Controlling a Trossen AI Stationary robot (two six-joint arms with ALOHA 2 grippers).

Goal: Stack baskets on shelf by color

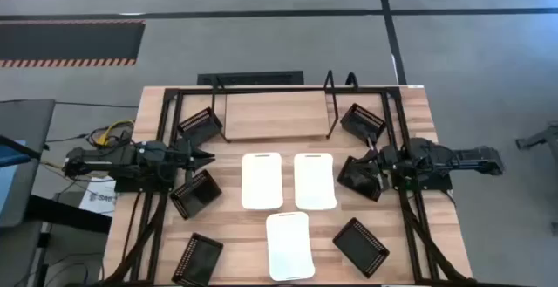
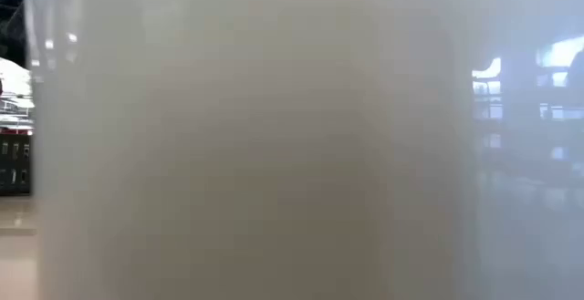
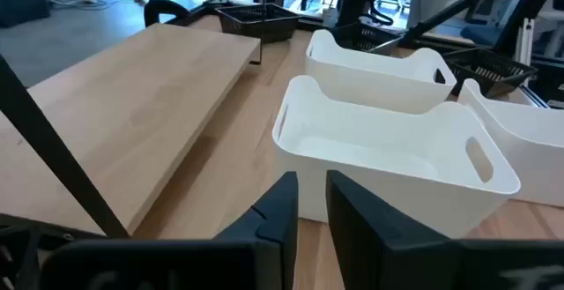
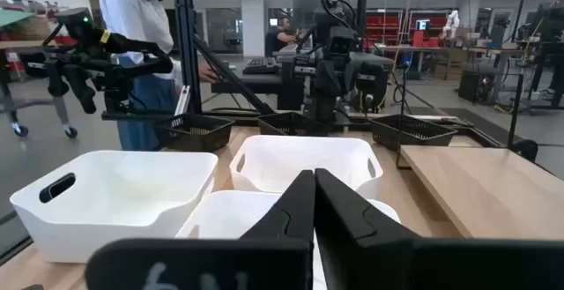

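Three white baskets [image 1: 261, 181] [image 1: 315, 181] [image 1: 289, 245] stand upright mid-table. Several black mesh baskets lie scattered: two by the shelf's ends [image 1: 199, 128] [image 1: 362, 121], others lower down [image 1: 193, 191] [image 1: 359, 180] [image 1: 199, 256] [image 1: 360, 245]. The shelf [image 1: 266, 112], with a wood panel and black wire uprights, sits at the far middle with nothing on it. My left gripper [image 1: 209, 157] [image 3: 310, 204] hovers left of the white baskets, fingers almost together, holding nothing. My right gripper [image 1: 373, 165] [image 4: 313, 184] hovers at the right beside a black basket, shut and holding nothing. A white basket wall [image 2: 255, 136] fills the low view.
The black table frame [image 1: 166, 104] borders the tabletop, and its struts run past both arms. Cables [image 1: 109, 134] and a paper lie off the table's left edge. In the right wrist view a person [image 4: 132, 17] stands beyond the table.
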